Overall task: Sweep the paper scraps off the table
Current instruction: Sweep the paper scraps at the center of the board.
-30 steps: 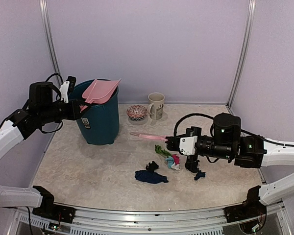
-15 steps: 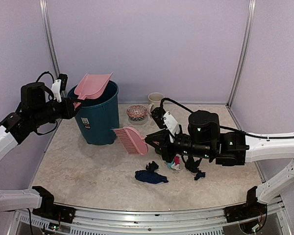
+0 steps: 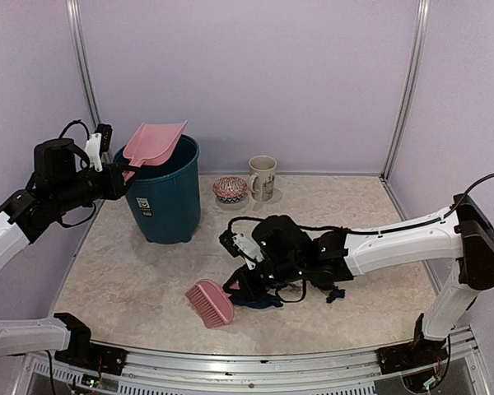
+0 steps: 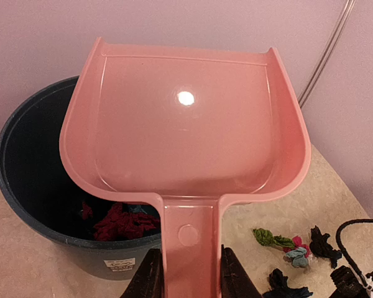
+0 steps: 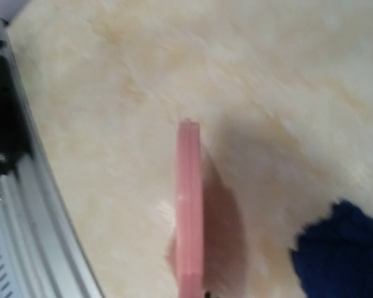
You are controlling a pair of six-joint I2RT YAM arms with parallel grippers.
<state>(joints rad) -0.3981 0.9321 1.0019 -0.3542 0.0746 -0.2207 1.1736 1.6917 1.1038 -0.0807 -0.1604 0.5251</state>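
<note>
Top external view: the right pincer (image 3: 237,284) clamps the handle of a pink plastic brush (image 3: 209,302). Its bristled head is down at the mottled beige tabletop (image 3: 123,271), just beside a crumpled navy piece among the paper scraps (image 3: 257,301). The left pincer (image 4: 189,273) is closed on the flat handle of a glossy pink dustpan (image 4: 186,130), held tilted over a round teal bucket (image 4: 25,186) with more scraps inside.

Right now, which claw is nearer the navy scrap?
Right. The right claw, gripping the brush, is beside the navy scrap; the left claw holds the dustpan over the bin.
</note>
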